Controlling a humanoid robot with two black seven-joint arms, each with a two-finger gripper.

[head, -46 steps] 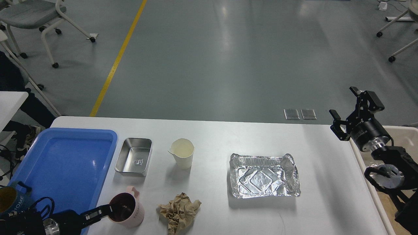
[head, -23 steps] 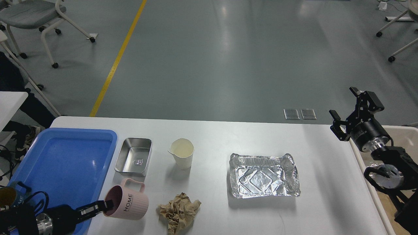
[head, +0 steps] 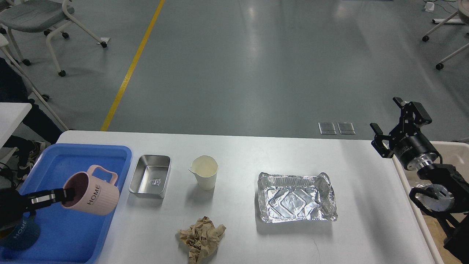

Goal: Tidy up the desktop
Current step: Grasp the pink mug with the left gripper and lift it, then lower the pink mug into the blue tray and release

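The white desktop (head: 242, 154) fills the lower half of the head view. My left gripper (head: 66, 194) is shut on the rim of a pink mug (head: 93, 194) marked HOME and holds it tilted above the blue tray (head: 73, 157) at the left. A dark blue mug (head: 18, 233) lies in the tray's near corner. On the desktop stand a steel box (head: 151, 176), a white paper cup (head: 205, 171), a crumpled brown paper (head: 200, 237) and a foil tray (head: 296, 197). My right gripper (head: 397, 119) is open and empty, raised past the desktop's right edge.
A beige bin (head: 452, 148) stands beside the desktop's right edge, under my right arm. Chairs stand on the grey floor at the back left and back right. A second white table edge (head: 13, 112) shows at the far left.
My left gripper has lifted the pink mug from the desktop's front left and carried it left and away, over the blue tray. The right arm has not moved.
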